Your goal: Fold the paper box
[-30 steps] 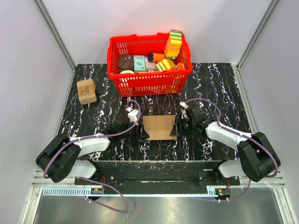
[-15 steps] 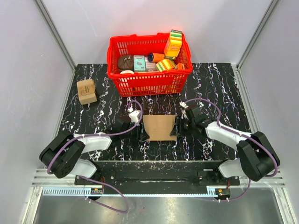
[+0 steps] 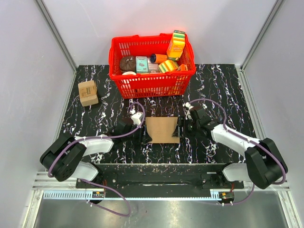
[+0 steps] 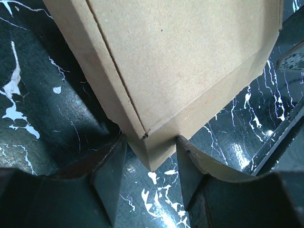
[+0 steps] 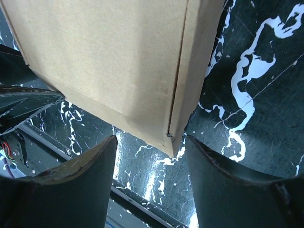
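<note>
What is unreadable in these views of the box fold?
Top external: left pincer and right pincer beside the paper box, contact too small to judge.
Left wrist: fingers flank a box corner, grip unclear; frame edge cuts the box.
Right wrist: box likewise cut off.

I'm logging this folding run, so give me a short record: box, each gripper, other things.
paper box: brown cardboard, on the table between both grippers
left gripper: part open, flanking a box corner
right gripper: open, straddling another corner
red basket: behind the box, holding colourful packages
small tan box: far left, apart
</note>
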Tool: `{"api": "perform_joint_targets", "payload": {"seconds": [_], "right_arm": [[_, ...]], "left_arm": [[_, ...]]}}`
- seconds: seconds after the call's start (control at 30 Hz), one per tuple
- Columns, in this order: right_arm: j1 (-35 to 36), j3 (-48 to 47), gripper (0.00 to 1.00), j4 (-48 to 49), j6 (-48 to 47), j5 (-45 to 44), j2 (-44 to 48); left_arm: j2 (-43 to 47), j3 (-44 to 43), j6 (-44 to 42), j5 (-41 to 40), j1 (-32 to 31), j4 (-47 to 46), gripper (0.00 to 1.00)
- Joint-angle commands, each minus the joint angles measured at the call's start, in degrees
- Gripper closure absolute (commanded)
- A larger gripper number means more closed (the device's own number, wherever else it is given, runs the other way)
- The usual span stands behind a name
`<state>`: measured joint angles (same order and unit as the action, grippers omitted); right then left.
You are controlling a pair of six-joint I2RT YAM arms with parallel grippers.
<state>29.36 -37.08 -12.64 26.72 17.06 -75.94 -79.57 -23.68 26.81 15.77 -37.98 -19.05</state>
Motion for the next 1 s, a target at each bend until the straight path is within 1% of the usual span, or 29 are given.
{"api": "perform_joint_targets", "payload": {"seconds": [0.0,0.17,0.27,0.33,0.43,0.6,0.73,0.87,0.97], "right_arm": [[-0.71,-3.61,0.34,-1.59,-1.67,-3.34,3.16],[-0.89,-5.10,0.34,-3.09,-2.37,-6.25,5.62],[-0.98,-5.54,0.40,-1.69,-2.64,-5.73,6.24],[-0.98,-5.90,0.45,0.24,-3.08,-3.62,6.16],[-0.98,-6.51,0.50,3.75,-3.52,-0.11,5.02],[-0.98,-7.66,0.53,9.82,-3.69,4.03,1.77],[-0.98,-8.79,0.54,14.12,-4.13,3.07,-2.27],[-0.98,-10.29,0.55,16.68,-4.66,2.28,-7.98],[-0.98,-10.73,0.55,18.09,-4.57,1.14,-10.44]], "left_arm": [[1.44,-2.25,-1.14,-0.04,-0.26,-1.87,0.50],[1.61,-2.42,-1.23,-0.04,-0.26,-1.61,0.50],[1.87,-2.51,-1.23,-0.04,-0.26,-1.43,0.50],[1.96,-2.60,-1.32,-0.04,-0.26,-1.26,0.49],[2.05,-2.69,-1.32,-0.04,-0.26,-1.08,0.49],[1.96,-2.77,-1.41,-0.12,-0.34,-1.17,0.50],[1.79,-2.86,-1.32,-0.04,-0.26,-1.17,0.50],[1.52,-2.86,-1.41,-0.04,-0.26,-1.34,0.49],[1.61,-2.95,-1.41,-0.04,-0.26,-1.34,0.50]]}}
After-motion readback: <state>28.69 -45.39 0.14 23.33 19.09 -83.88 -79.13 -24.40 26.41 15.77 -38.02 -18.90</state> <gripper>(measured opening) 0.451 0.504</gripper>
